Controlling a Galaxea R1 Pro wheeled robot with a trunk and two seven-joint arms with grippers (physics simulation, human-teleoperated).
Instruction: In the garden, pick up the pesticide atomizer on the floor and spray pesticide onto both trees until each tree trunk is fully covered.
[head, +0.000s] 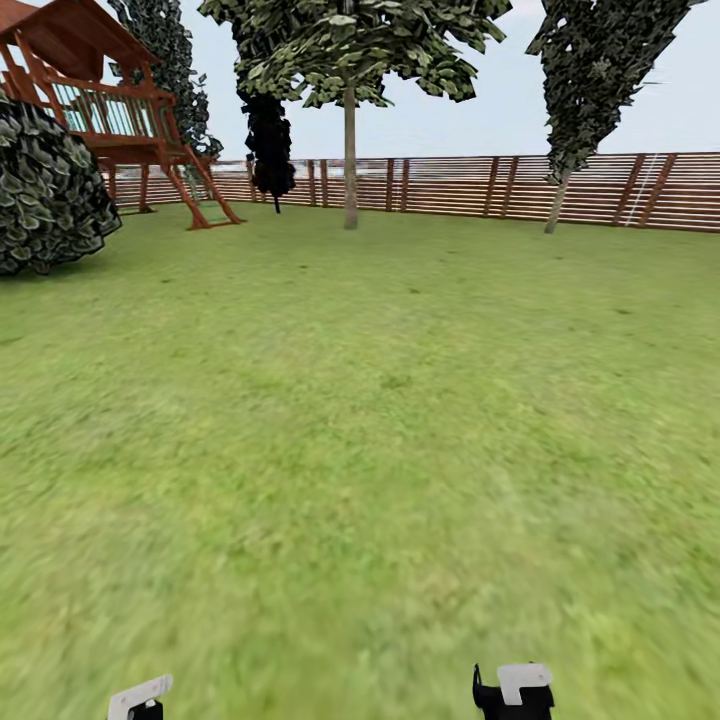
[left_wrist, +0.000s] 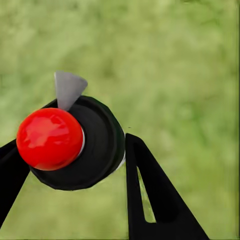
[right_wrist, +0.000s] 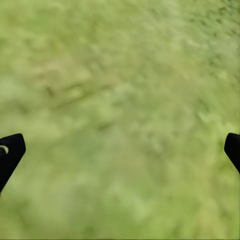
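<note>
In the left wrist view the pesticide atomizer (left_wrist: 95, 145) shows end on: a round black body, a shiny red ball cap and a small grey nozzle. My left gripper (left_wrist: 75, 145) is shut on it, one black finger on each side. My right gripper (right_wrist: 122, 145) is open over bare grass, with nothing between its fingertips. Far ahead across the floor (head: 360, 450) of green grass stands a tree with a pale straight trunk (head: 350, 165) and leaves only high up. Both wrists peek in at the head view's lower edge.
A brown slat fence (head: 500, 185) closes off the far side of the lawn. A wooden play tower (head: 120, 120) and a dark round shrub (head: 45, 190) stand at the left. A black narrow tree (head: 268, 150) and a dark-leaved leaning tree (head: 590, 90) stand near the fence.
</note>
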